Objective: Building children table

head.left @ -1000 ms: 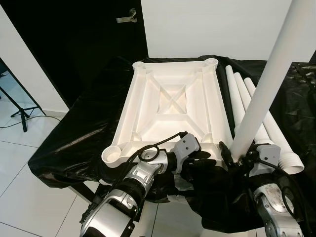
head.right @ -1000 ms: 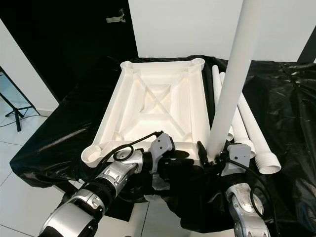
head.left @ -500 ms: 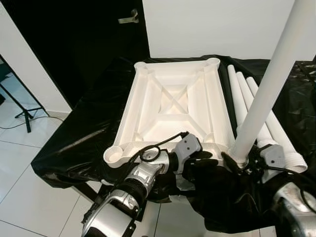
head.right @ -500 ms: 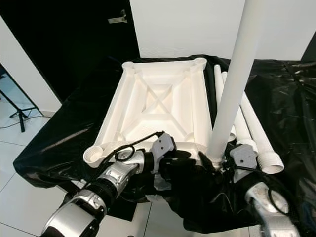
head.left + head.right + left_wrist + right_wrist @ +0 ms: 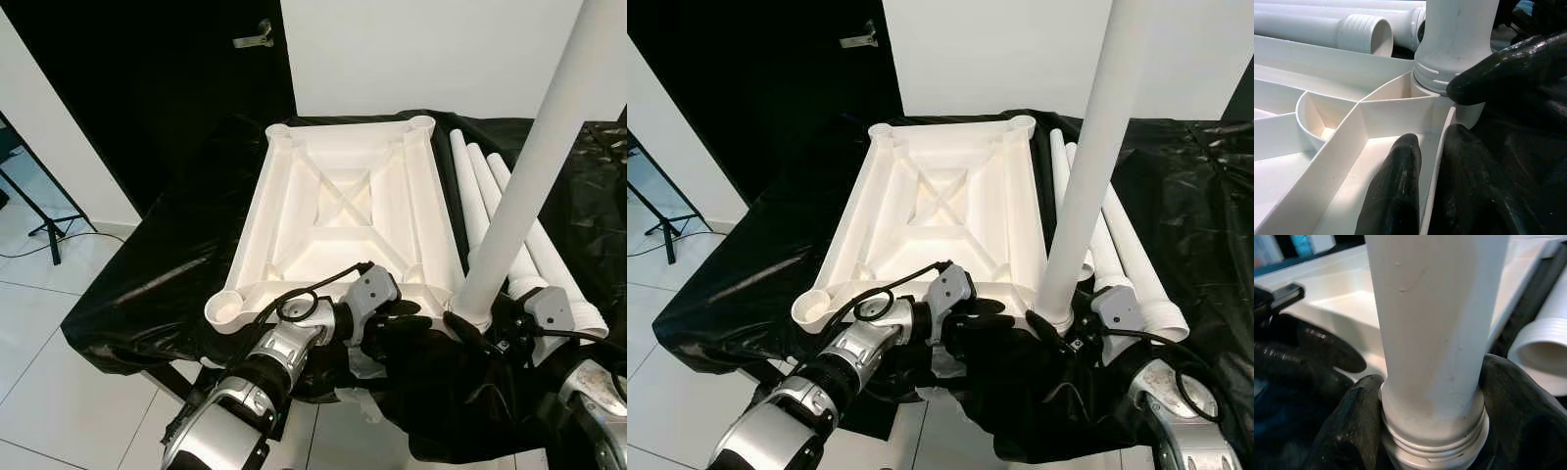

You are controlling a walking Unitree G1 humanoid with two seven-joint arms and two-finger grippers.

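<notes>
Black sheeting is covering the counter (image 5: 147, 284), where the white tabletop (image 5: 343, 211) is lying upside down with spare legs (image 5: 480, 196) just beside it. Over the last second the upright leg (image 5: 529, 186) has kept about the same angle and its threaded end is now sitting at the tabletop's near corner socket (image 5: 1427, 93). We are clamping our right gripper (image 5: 1432, 396) around that leg's base, while our left gripper (image 5: 1432, 161) is pinching the tabletop's rim near the socket. We judge threading is starting.
</notes>
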